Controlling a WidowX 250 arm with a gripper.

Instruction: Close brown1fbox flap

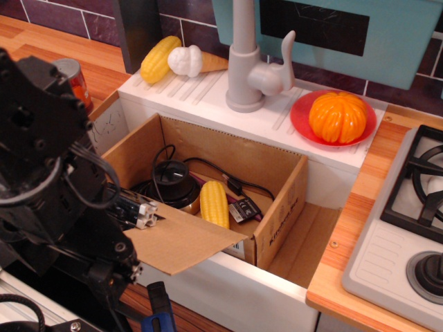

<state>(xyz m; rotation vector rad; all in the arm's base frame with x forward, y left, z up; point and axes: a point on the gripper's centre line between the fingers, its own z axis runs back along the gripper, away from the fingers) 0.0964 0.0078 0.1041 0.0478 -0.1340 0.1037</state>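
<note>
Toy kitchen set: wooden tabletop [349,228], dark purple tile wall behind, white sink [208,287] sunk into the counter.

The brown1fbox [277,200] sits inside the sink basin, open at the top. Black print on its right outer wall, partly cut off, not legible from this angle; a white label shows at the near corner.

The flap [181,243] juts from the box's near edge, plain face up, tilted roughly level over the sink's front rim.

The hand [142,216], black with white fingertips, rests at the flap's left edge. Whether it is clenched or released, cannot tell; fingertips lie close together against the cardboard.

Just beyond the hand, inside the box: a black round device [171,181] with cables, a yellow toy corn [214,203], a small black gadget [245,209].

Far behind the hand: second corn [160,59], ice-cream cone [196,61], grey faucet [252,66]. Far right: orange pumpkin [338,117] on red plate [302,122], stove [408,221]. Red can [75,79] behind the arm; label unreadable.
</note>
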